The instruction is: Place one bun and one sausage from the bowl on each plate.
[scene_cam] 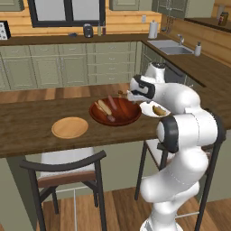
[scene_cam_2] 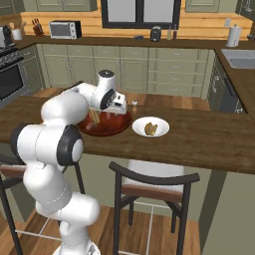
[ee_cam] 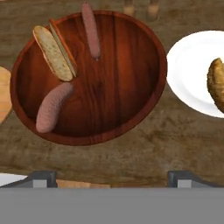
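The dark red-brown bowl [ee_cam: 122, 87] holds a split bun [ee_cam: 52, 51] at its upper left, with one sausage [ee_cam: 90, 28] near the top rim and another sausage [ee_cam: 52, 107] at the lower left. On the white plate [ee_cam: 188, 70], to the bowl's right, lies a bun [ee_cam: 216, 83]. The tan plate [scene_cam: 70, 127] lies bare to the left of the bowl [scene_cam: 122, 121]. My gripper [ee_cam: 113, 179] hangs open above the bowl's near rim with nothing between its fingers. From the right base I see the gripper [scene_cam_2: 117, 110] over the bowl [scene_cam_2: 112, 128], beside the white plate [scene_cam_2: 162, 124].
Two small shakers [ee_cam: 140, 8] stand on the counter just beyond the bowl. A dark chair [scene_cam: 67, 169] and a stool [scene_cam_2: 152, 182] stand along the counter's near edge. Bare wood counter stretches right of the white plate.
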